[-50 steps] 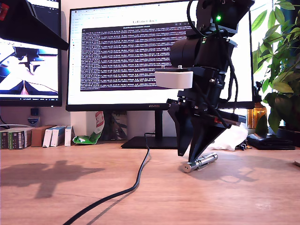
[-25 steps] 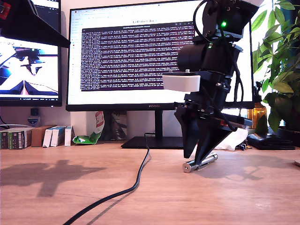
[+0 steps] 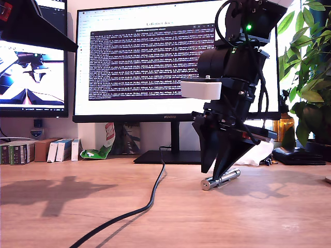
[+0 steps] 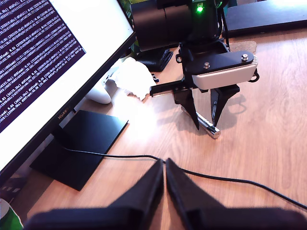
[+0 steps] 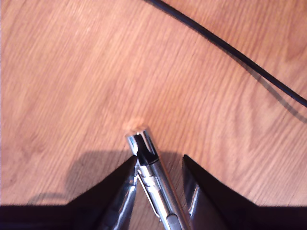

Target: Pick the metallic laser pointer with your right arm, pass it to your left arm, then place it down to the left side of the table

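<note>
The metallic laser pointer (image 3: 221,179) lies flat on the wooden table (image 3: 77,217) toward the exterior view's right, a shiny silver cylinder. My second gripper (image 3: 213,174) points down over it, open, with one black jaw on each side of the pointer (image 5: 153,182). In the second wrist view one jaw touches the barrel and the other stands a little off it. The first wrist view shows the same straddle around the pointer (image 4: 209,125) from a distance. My first gripper (image 4: 164,165) is shut, holds nothing, and hangs high above the table, well away from the pointer.
A black cable (image 3: 150,201) runs across the table from the monitor stand (image 4: 81,143) toward the front. A large monitor (image 3: 145,62) stands behind, small boxes (image 3: 31,151) at the exterior view's left, and a plant (image 3: 310,67) at its right. Crumpled white paper (image 4: 134,76) lies behind the second arm.
The second arm has shifted slightly toward the exterior view's right and its jaws have settled lower around the pointer. The pointer has not moved.
</note>
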